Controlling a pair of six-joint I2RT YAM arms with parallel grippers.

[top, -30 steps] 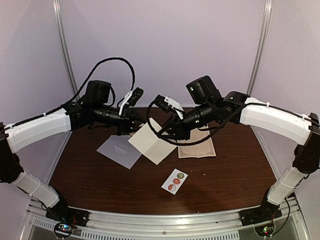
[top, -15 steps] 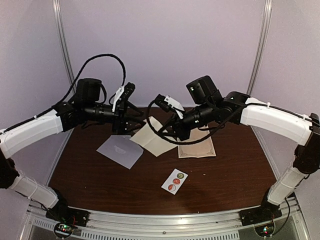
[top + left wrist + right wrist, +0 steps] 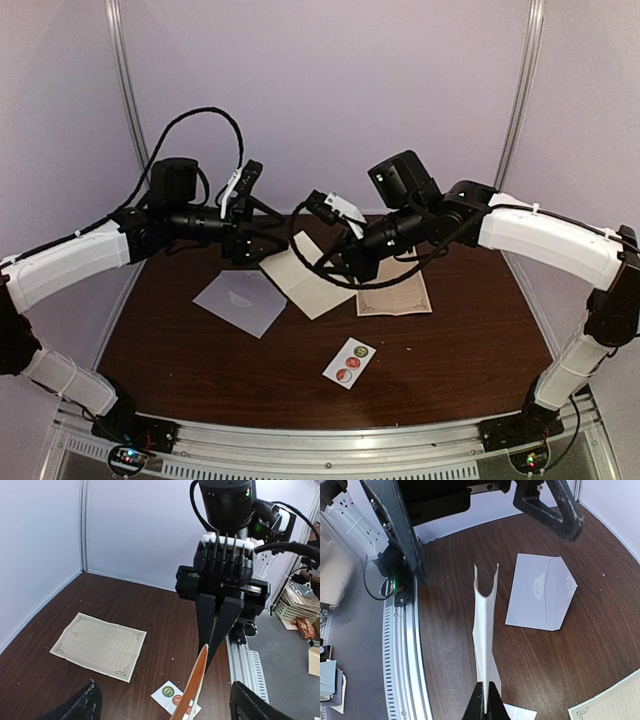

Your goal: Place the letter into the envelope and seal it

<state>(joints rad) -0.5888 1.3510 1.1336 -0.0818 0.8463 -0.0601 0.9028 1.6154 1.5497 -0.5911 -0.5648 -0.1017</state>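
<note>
My right gripper (image 3: 338, 262) (image 3: 485, 701) is shut on one edge of the letter (image 3: 308, 282) (image 3: 485, 615), a folded cream sheet. From the wrist the letter shows edge-on, with its far end curled into a U. It hangs over the table just right of the envelope (image 3: 240, 301) (image 3: 542, 592). That pale grey envelope lies flat with its flap pointing right in the right wrist view. My left gripper (image 3: 262, 240) (image 3: 166, 706) is open, facing the letter's (image 3: 196, 680) free end with a gap on both sides.
A lined sheet with an ornate border (image 3: 393, 294) (image 3: 99, 645) lies flat at the back right. A white strip of round stickers (image 3: 350, 362) (image 3: 172, 699) lies nearer the front. The grey rail (image 3: 402, 645) runs along the table's near edge.
My left gripper has opened, let go of the letter and drawn back to the left. The right gripper has closed on it, and the sheet has stayed at about the same height over the table.
</note>
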